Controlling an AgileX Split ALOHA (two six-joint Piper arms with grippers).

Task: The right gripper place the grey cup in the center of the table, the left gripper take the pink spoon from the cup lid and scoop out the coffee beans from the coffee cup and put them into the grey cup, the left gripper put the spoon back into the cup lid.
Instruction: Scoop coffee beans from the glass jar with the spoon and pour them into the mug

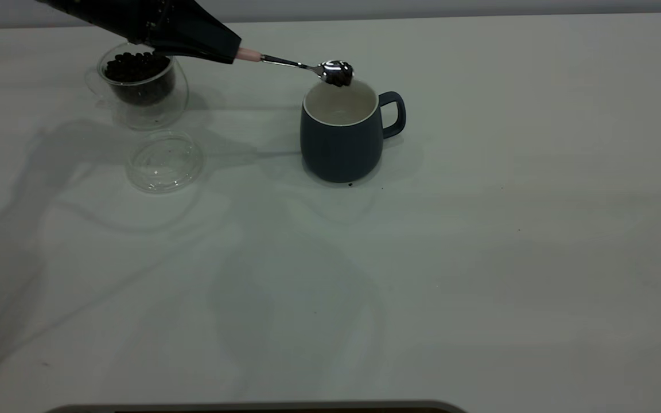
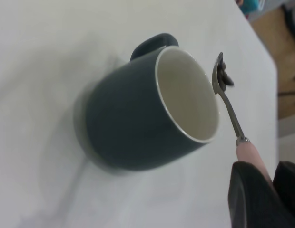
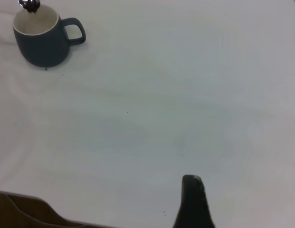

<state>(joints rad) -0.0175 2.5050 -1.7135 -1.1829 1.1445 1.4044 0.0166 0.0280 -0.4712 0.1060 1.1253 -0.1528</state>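
Note:
My left gripper is shut on the pale pink handle of the pink spoon, level above the table. The spoon's silver bowl carries a few coffee beans and hangs over the far rim of the grey cup. In the left wrist view the spoon lies beside the grey cup, whose white inside looks empty. The coffee cup, full of beans, stands at the back left, partly behind the left arm. In front of it lies the bare cup lid. My right gripper hovers far from the grey cup.
A few dark specks lie on the table by the grey cup's base. A dark edge runs along the table's near side. The right arm does not show in the exterior view.

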